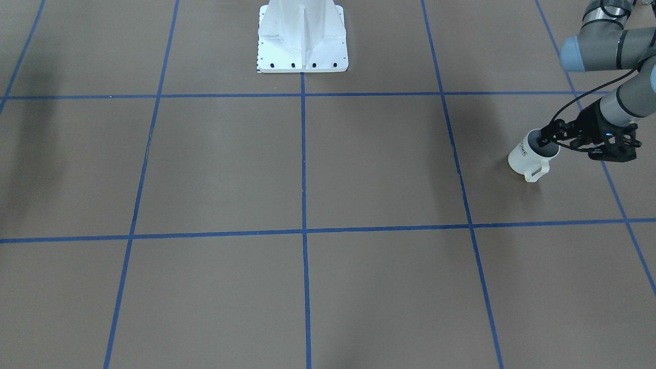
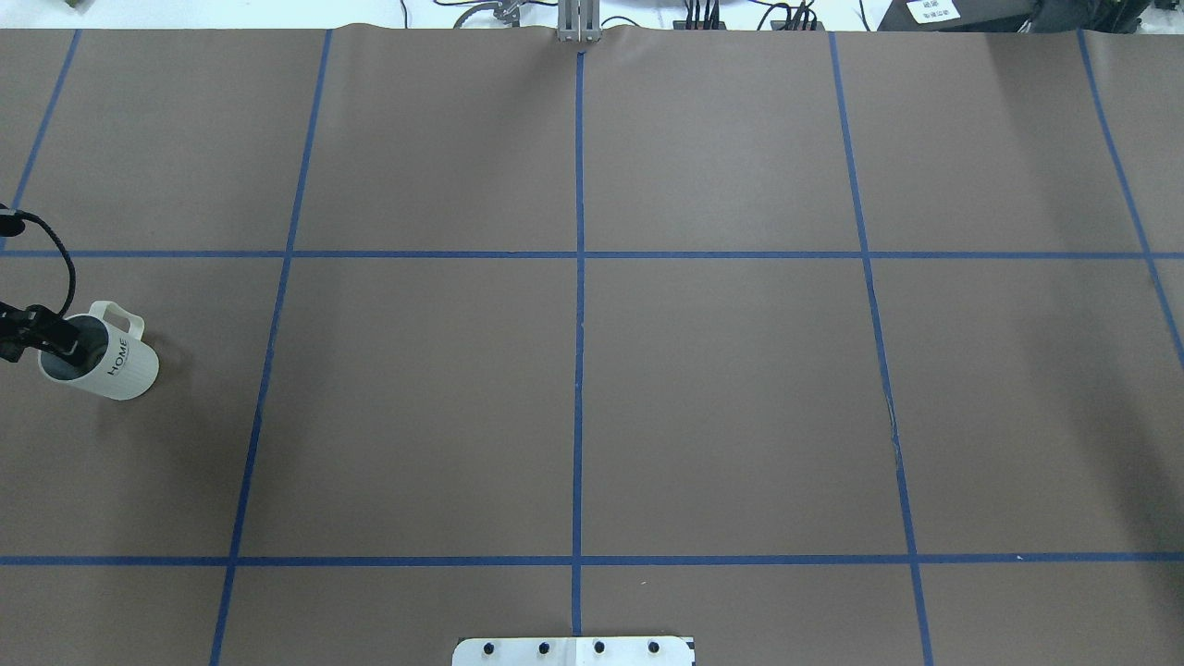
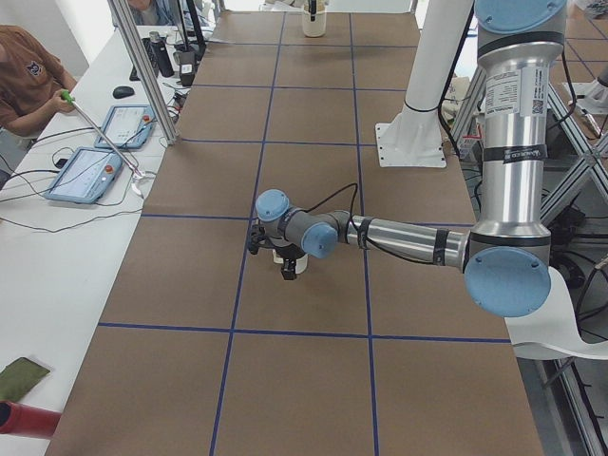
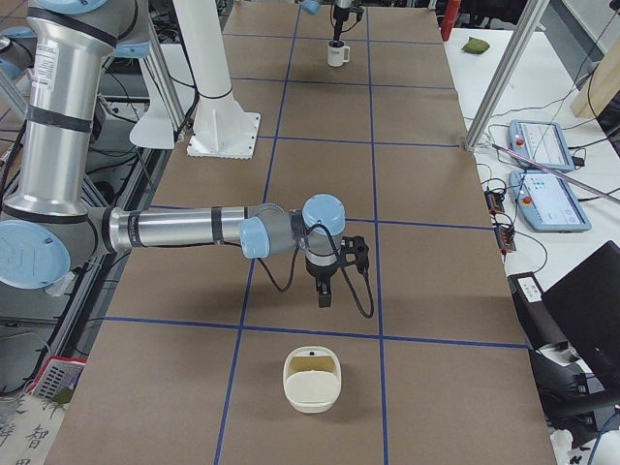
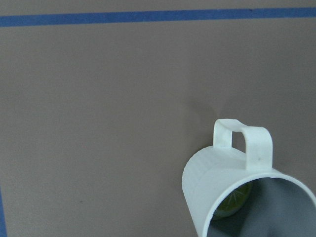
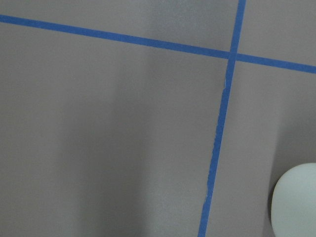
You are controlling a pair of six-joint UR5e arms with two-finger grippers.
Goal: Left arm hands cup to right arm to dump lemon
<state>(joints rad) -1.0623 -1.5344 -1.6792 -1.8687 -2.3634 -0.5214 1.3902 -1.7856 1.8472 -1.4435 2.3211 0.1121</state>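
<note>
Cup [image 1: 525, 156], upright near the desk's left edge, holds the lemon [image 5: 235, 200]; the left gripper [image 1: 544, 139] is closing on its rim. Whether the right gripper [image 4: 325, 291] is wide or narrow, cannot tell.

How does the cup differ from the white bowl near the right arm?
The cup is tall, with a side handle and black lettering; the white bowl is squat and plain. The left gripper is closing on the cup's rim; the bowl stands free, the right gripper hanging nearby without touching it. Both are white and upright.

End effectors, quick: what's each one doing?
Left end effector: still open, closing on the cup.
Right end effector: empty, hanging near the bowl; whether open or closed cannot be told.
</note>
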